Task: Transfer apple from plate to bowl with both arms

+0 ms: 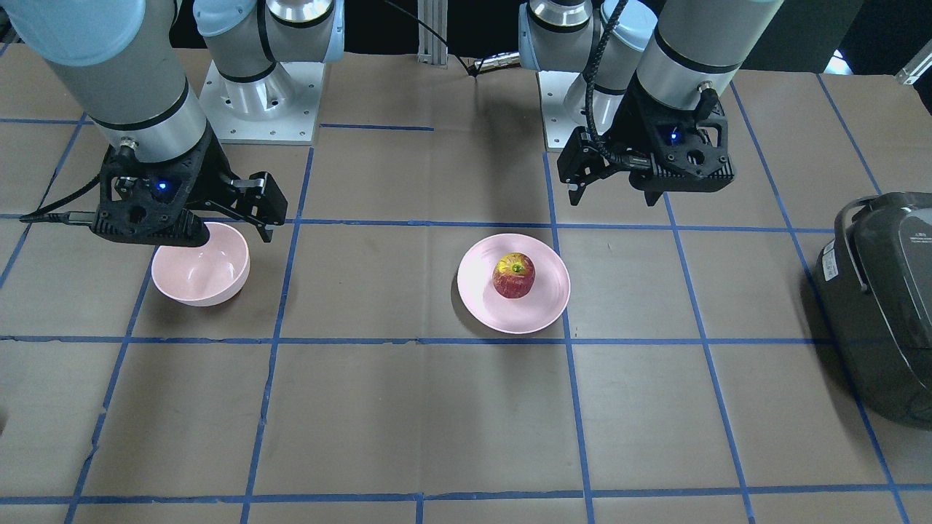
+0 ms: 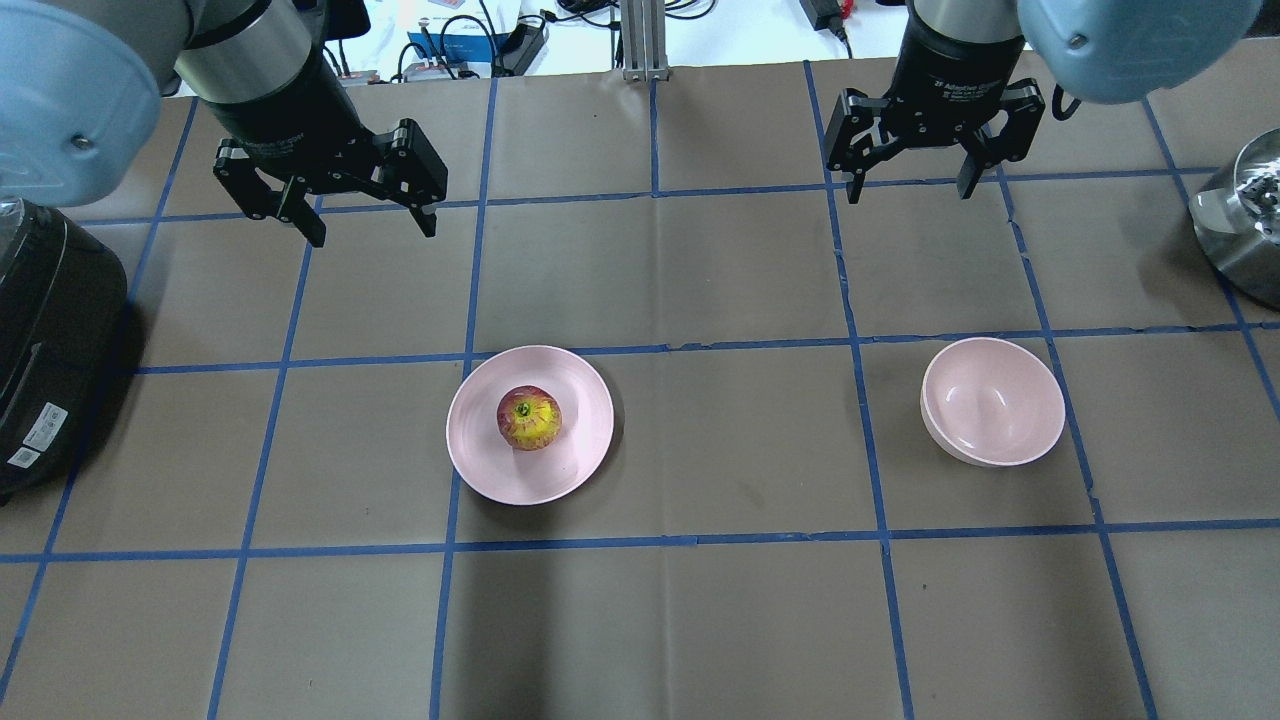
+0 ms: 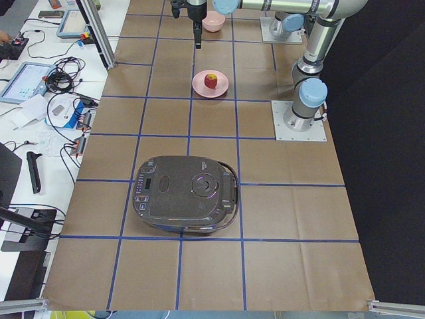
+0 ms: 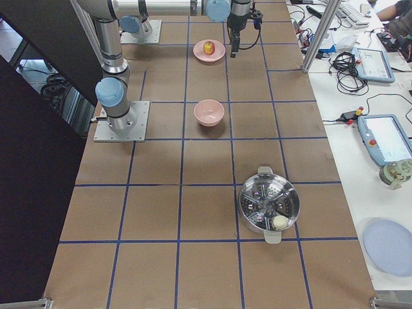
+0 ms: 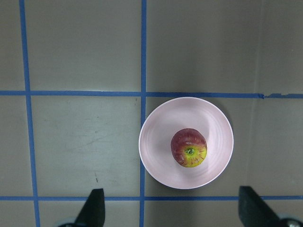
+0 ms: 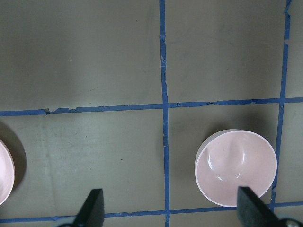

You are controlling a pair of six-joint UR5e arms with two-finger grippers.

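Over at the left end of the brown paper-covered table (image 2: 700,620) with its blue tape grid sits a bulky black rice cooker (image 2: 50,340), lid down. Next along, the grey left arm with light-blue joint caps comes in. Its black two-finger pincer, the left gripper (image 2: 373,233), hangs raised above the table with its fingers spread wide apart, touching nothing. Its wrist camera looks straight down on the flat, shallow, pale-pink round plate (image 2: 580,455), whose edge lies over one blue tape line. The small round red apple (image 2: 529,417) rests on that plate, a little off its middle, stem dimple up with a yellow patch around it, well clear of both pincers.

Further right, the right gripper (image 2: 912,192), of the same black two-finger build, also hangs clear of the table, and its fingers too stand wide apart. Down on the paper on that side stands the deep, round, pale-pink bowl (image 2: 993,402), upright, glossy inside and well apart from the plate. In the right wrist view it shows low, close by one fingertip. At the far right edge stands a shiny steel pot (image 2: 1240,225), which the side view shows to hold a perforated insert.
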